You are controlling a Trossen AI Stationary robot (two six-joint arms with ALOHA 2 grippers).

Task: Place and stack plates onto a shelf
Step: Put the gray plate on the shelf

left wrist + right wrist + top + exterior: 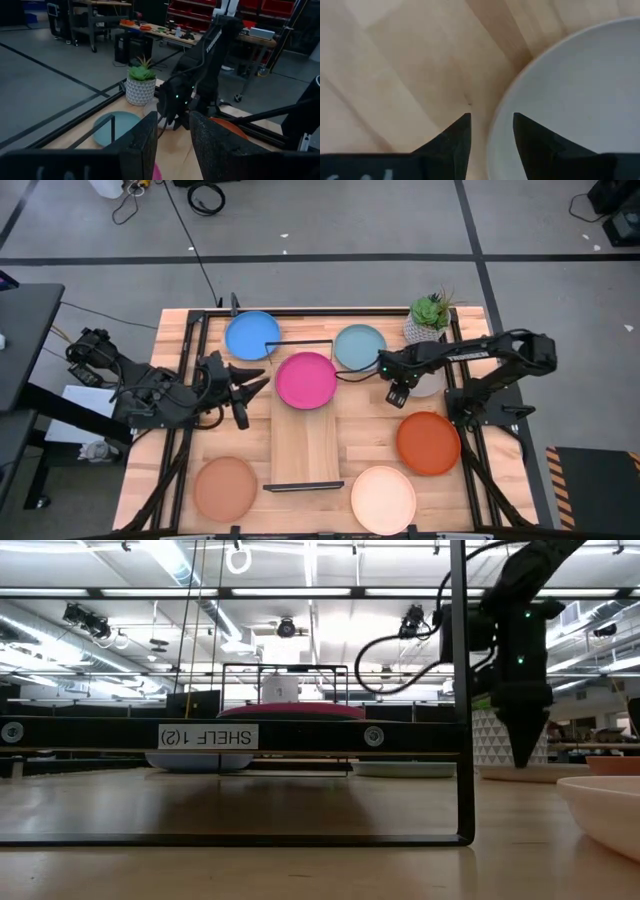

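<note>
The magenta plate (306,380) (300,711) lies flat on the far end of the light-wood shelf (305,445). My left gripper (262,378) (175,135) is open, level, and points at the magenta plate from the table's left, a short way off it. My right gripper (397,398) (491,122) (527,762) is open and points down just above the grey-beige plate (580,90) (520,773). One finger is over the plate's inside and the other over the bare table, with the rim between them. That plate lies flat on the table, mostly hidden under the arm in the high view.
More plates lie flat on the table: bright blue (252,336) and light blue (359,347) (112,127) at the far edge, orange (428,442) on the right, terracotta (225,488) and cream (383,500) near. A white plant pot (428,320) (140,87) stands far right. The shelf's near half is bare.
</note>
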